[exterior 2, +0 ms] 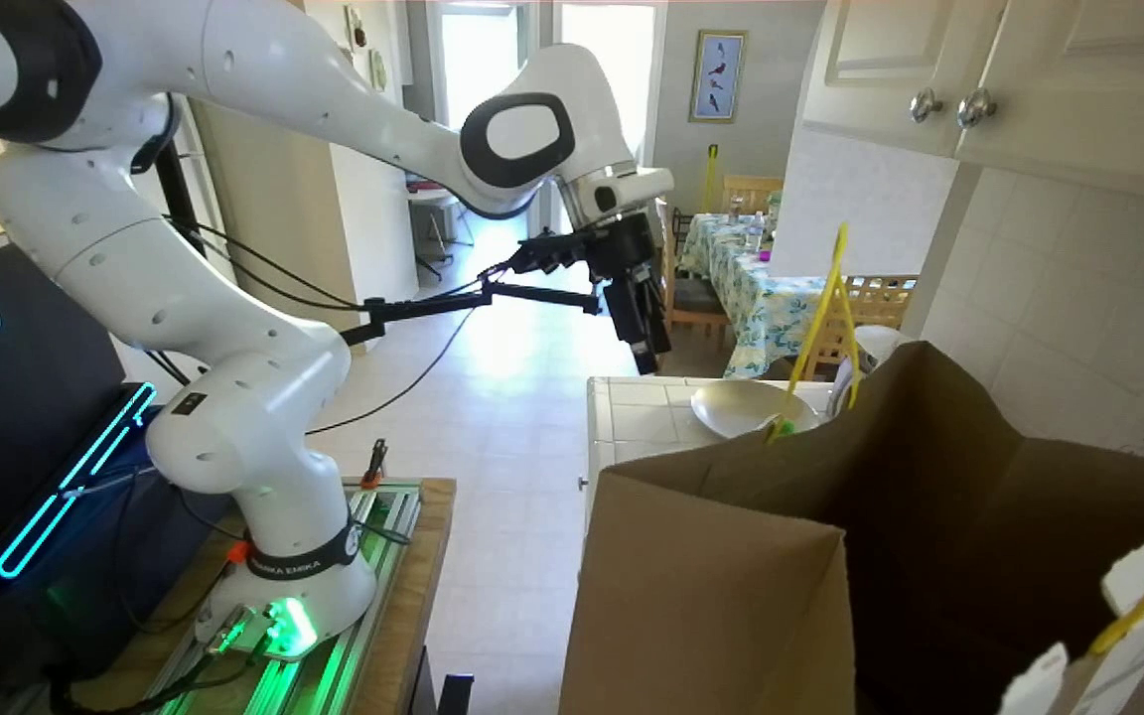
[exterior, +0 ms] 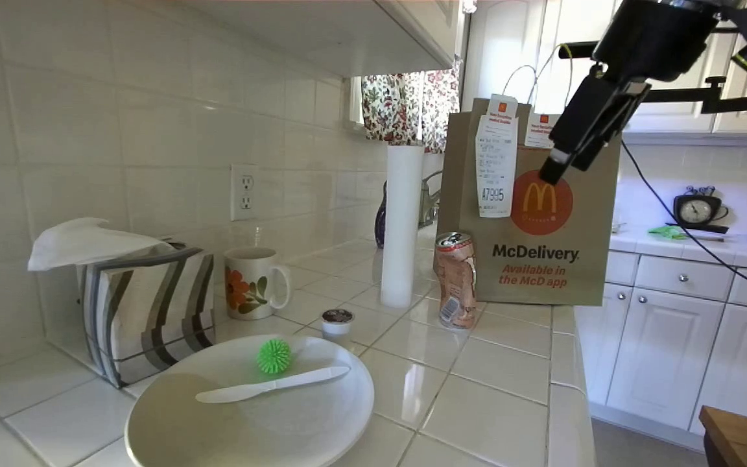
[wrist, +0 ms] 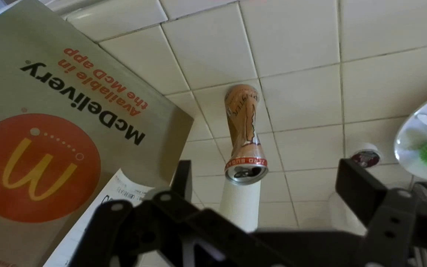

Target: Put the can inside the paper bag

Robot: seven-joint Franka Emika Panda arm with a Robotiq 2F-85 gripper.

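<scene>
The dented can [wrist: 244, 128] stands upright on the tabletop [exterior: 497, 383] just beside the paper bag [exterior: 542, 259], below the gripper [wrist: 267, 181], which is spread wide and empty, so the reach likely goes downward.

Blown-out doorways [exterior 2: 483, 60] glare off the floor [exterior 2: 507, 348]; the paper bag [exterior 2: 711, 596] is dark inside.

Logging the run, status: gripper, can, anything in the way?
Gripper open, empty. Can upright, dented, outside open paper bag. Tall white cylinder near can, possible snag.
</scene>
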